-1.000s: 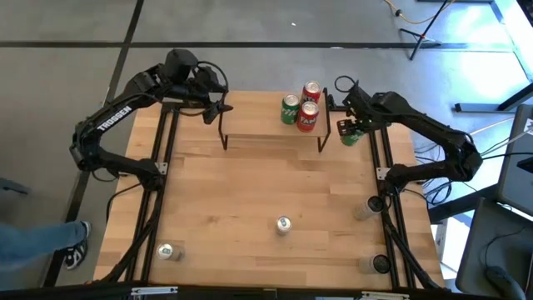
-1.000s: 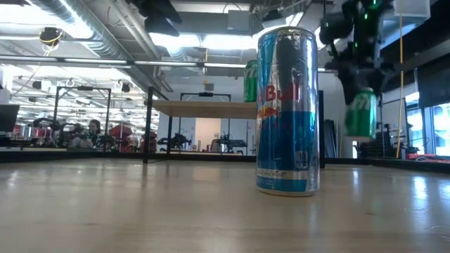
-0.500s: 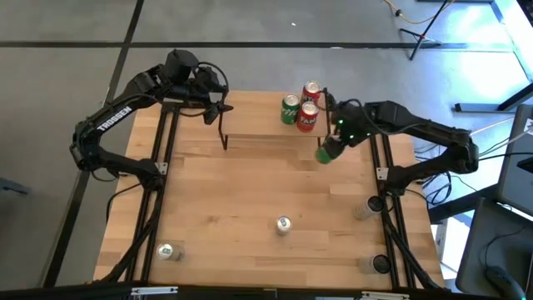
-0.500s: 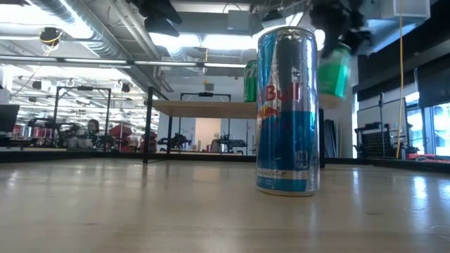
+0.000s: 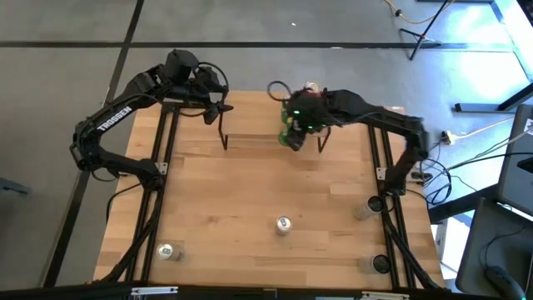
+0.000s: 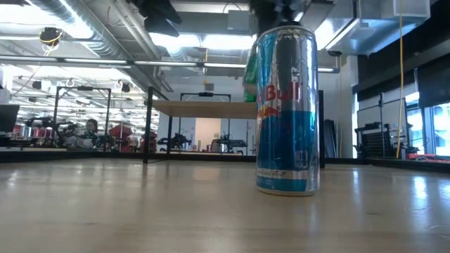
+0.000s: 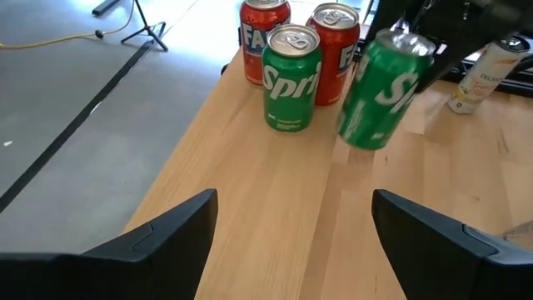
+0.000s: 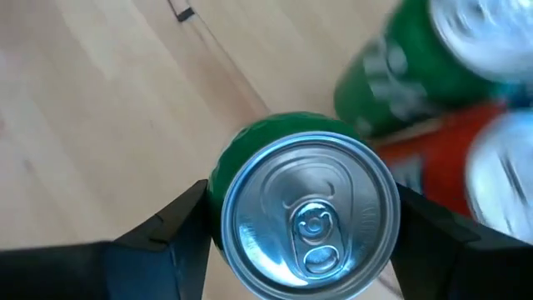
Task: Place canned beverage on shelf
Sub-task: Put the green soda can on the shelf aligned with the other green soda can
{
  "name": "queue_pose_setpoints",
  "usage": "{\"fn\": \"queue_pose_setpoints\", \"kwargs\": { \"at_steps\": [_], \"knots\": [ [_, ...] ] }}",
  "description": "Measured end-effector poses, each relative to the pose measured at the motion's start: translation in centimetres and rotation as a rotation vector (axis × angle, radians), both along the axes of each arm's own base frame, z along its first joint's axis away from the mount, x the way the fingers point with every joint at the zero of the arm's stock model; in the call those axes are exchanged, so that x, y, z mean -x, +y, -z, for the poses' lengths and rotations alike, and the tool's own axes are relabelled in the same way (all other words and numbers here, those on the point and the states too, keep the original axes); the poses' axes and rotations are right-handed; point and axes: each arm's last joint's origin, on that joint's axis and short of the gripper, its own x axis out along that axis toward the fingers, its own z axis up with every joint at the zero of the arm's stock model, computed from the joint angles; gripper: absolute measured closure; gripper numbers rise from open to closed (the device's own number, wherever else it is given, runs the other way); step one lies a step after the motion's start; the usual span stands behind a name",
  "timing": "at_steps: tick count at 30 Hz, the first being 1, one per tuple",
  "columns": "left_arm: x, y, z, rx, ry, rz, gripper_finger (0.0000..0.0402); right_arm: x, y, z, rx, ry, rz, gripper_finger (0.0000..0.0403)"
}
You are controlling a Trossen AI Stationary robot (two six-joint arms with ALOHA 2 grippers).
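The shelf (image 5: 250, 121) stands at the table's far middle, its light-wood top also in the left wrist view (image 7: 250, 208) and the low view (image 6: 204, 107). A green Sprite can (image 7: 290, 79) and two red cans (image 7: 333, 42) stand on its right part. My right gripper (image 5: 296, 117) is shut on another green Sprite can (image 7: 379, 92) just in front of them over the shelf top. My left gripper (image 7: 291, 233) is open and empty at the shelf's left end (image 5: 218, 104). My right gripper pinches the green can's upper wall just below its top rim (image 8: 218, 179) between its two fingers (image 8: 171, 233), one on each side. The fingers come from above, pointing down along the can. The can is tilted (image 7: 366, 117) over the shelf top.
A tall blue and silver can (image 5: 284, 224) stands at the table's near middle and fills the low view (image 6: 287, 112). More cans stand at the near left (image 5: 166, 251) and along the right edge (image 5: 366, 207), (image 5: 376, 263).
My right gripper has carried the green can up from beside the shelf's right end and toward the table's left, over the shelf top, to a spot next to the standing cans. The can has stayed in the hold and now tilts.
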Motion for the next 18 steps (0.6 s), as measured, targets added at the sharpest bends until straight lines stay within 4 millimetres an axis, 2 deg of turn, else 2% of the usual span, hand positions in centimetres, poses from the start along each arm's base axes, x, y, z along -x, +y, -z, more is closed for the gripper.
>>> {"fn": "queue_pose_setpoints", "kwargs": {
  "at_steps": [8, 13, 18],
  "knots": [
    [0.0, 0.0, 0.0, 0.001, 0.0, 0.0, 0.0088, -3.7, -1.4, 1.1, 0.08, 0.093, 0.024, 0.0144],
    [0.0, 0.0, 0.0, 0.0, 0.0, -0.001, 0.0088, -3.6, -2.2, 1.2, 0.105, 0.103, 0.056, 0.0144],
    [0.0, 0.0, 0.0, 0.0, 0.0, -0.001, 0.0088, -3.3, -3.7, 1.2, 0.152, 0.118, 0.111, 0.0144]
  ]
}}
